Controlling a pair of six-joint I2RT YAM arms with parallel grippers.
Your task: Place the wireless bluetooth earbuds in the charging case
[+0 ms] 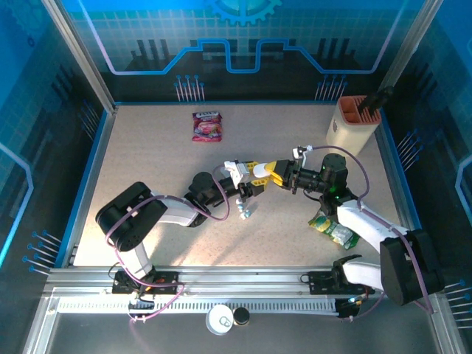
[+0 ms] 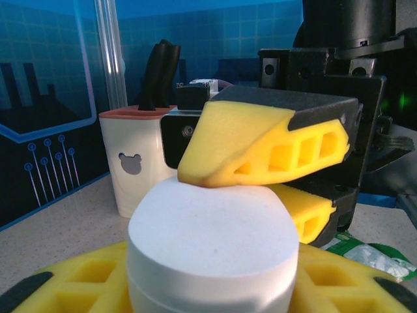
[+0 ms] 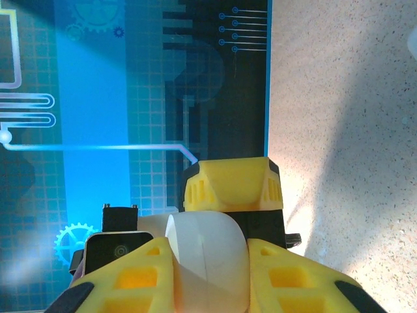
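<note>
From above, the two arms meet over the middle of the speckled beige bench point(image 1: 147, 162). The left gripper point(image 1: 253, 177) and right gripper point(image 1: 271, 173) are nose to nose, the white charging case visible between their yellow fingers. The wireless bluetooth earbuds point(image 1: 245, 212), tiny white and pale-blue bits, lie on the bench just on the near side of the left gripper, out of the case. Bare bench lies open to the left and towards the blue far rim. A pink packet point(image 1: 207, 125) lies near that rim, a cream cup point(image 1: 352, 125) with an orange lip stands in the far right corner, and a green packet point(image 1: 332, 228) lies beside the right arm. The left wrist view shows the smooth, matte white, pebble-shaped charging case point(image 2: 212, 228), between the left gripper's part-open yellow fingers point(image 2: 85, 293), which are pierced with square cells. The right gripper's point(image 2: 267, 186) upper finger presses on the case's far top edge, and the cup point(image 2: 137, 169) shows a bear-shaped cut-out. The right wrist view has the case point(image 3: 205, 248) edge-on, a seam round it, pinched narrowly between the right gripper's fingers point(image 3: 300, 280), with a blocky left finger point(image 3: 231, 186) beyond it.
</note>
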